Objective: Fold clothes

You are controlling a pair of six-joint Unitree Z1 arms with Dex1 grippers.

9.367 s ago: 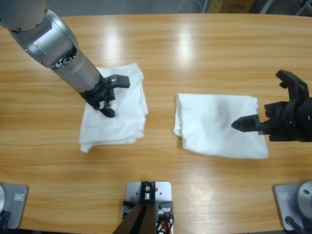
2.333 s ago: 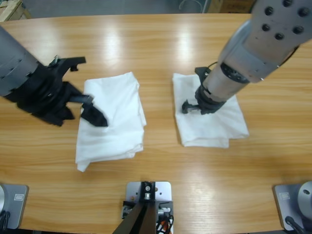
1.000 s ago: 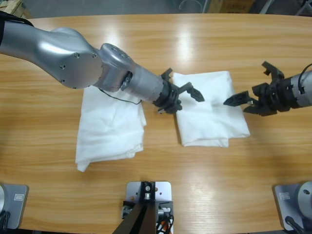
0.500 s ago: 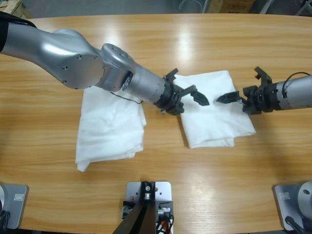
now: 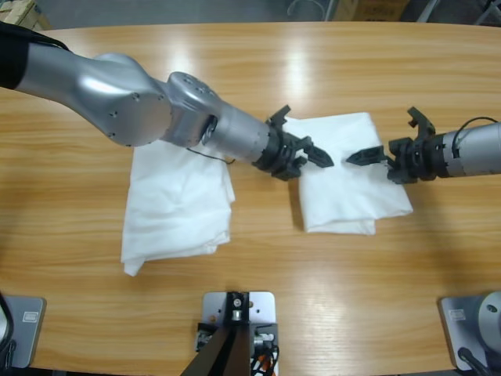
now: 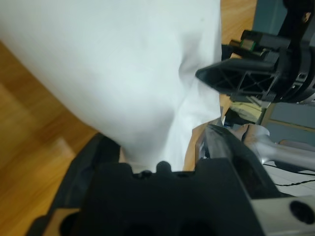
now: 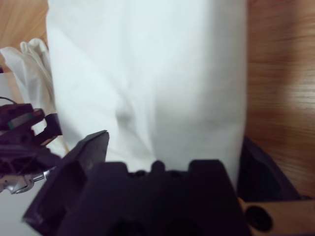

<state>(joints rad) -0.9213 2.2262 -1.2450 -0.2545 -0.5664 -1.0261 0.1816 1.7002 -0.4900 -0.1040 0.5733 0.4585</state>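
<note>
Folded T-shirt (image 5: 350,178), mid-tabletop (image 5: 258,70): left fingers (image 5: 308,153) and right fingers (image 5: 377,156), both spread and empty, flank it; next, back the left gripper away.

Left arm enters from the upper left of the high view, its large silver elbook close under the camera, forearm reaching rightward past the left-hand shirt. The left gripper (image 5: 301,153) sits at the left edge of the folded shirt (image 5: 348,184), fingers spread apart and pointing right over the cloth.

Right arm comes in from the right edge, forearm roughly level. The right gripper (image 5: 391,145) sits at the same shirt's right edge, fingers parted, one pointing left over the cloth. Both grippers face each other across this shirt, apart.
</note>
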